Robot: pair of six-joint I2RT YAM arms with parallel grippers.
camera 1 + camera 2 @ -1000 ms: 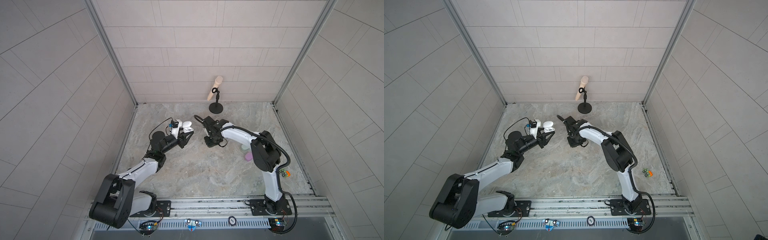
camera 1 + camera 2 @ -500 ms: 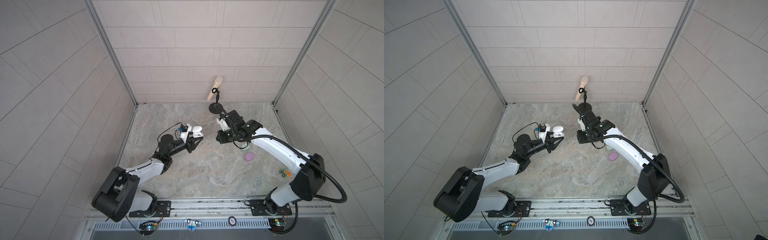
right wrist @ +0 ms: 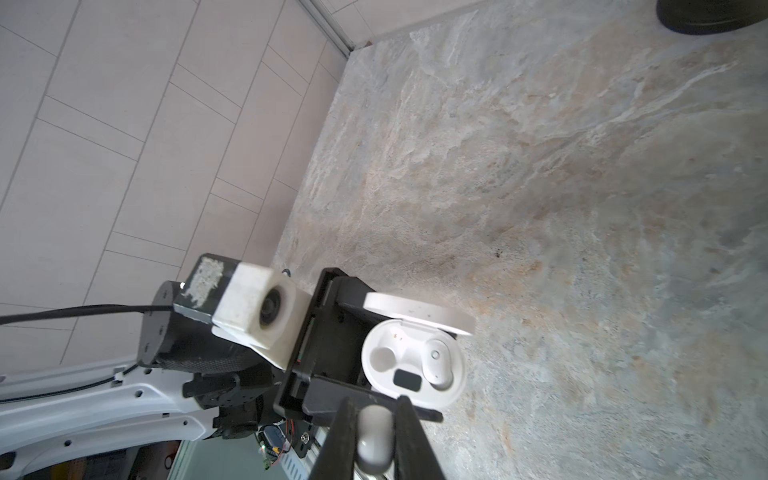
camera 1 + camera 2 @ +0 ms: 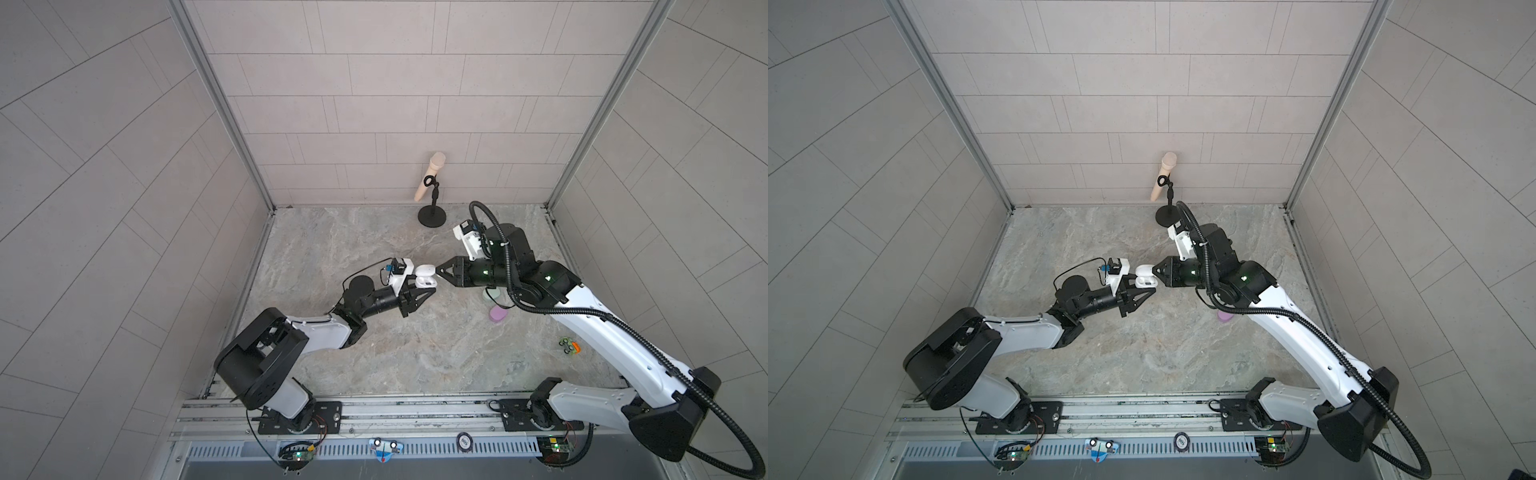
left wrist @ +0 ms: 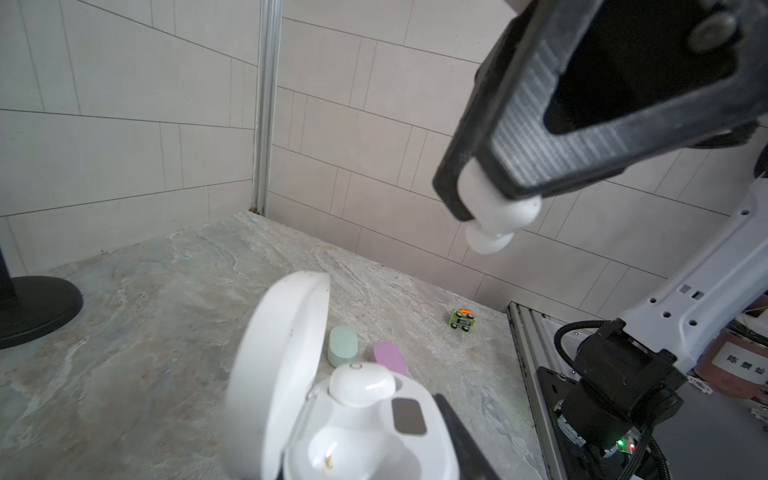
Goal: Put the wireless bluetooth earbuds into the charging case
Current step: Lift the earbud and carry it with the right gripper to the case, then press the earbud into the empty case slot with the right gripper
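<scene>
Had the small white bean-shaped plastic earbud (image 5: 494,220) pinched in the right gripper (image 4: 439,272), jaws closed tight on it, hanging in the air just beside the glossy white clamshell charging case (image 3: 411,361). Had that case clamped at its base in the left gripper (image 4: 423,287), raised off the marbled grey tabletop (image 5: 166,332), lid swung open. Found a matching white earbud (image 5: 361,384) seated in one socket and the neighbouring empty socket (image 3: 382,357) bare. Judged the step as insertion of the last white bud. Needed next: tip turned toward the empty socket, a short straight push, then release. Saw a mint-green oval pod (image 5: 343,351) and a lilac oval pod (image 5: 389,357) lying side by side on the tabletop, apart from both grippers.
</scene>
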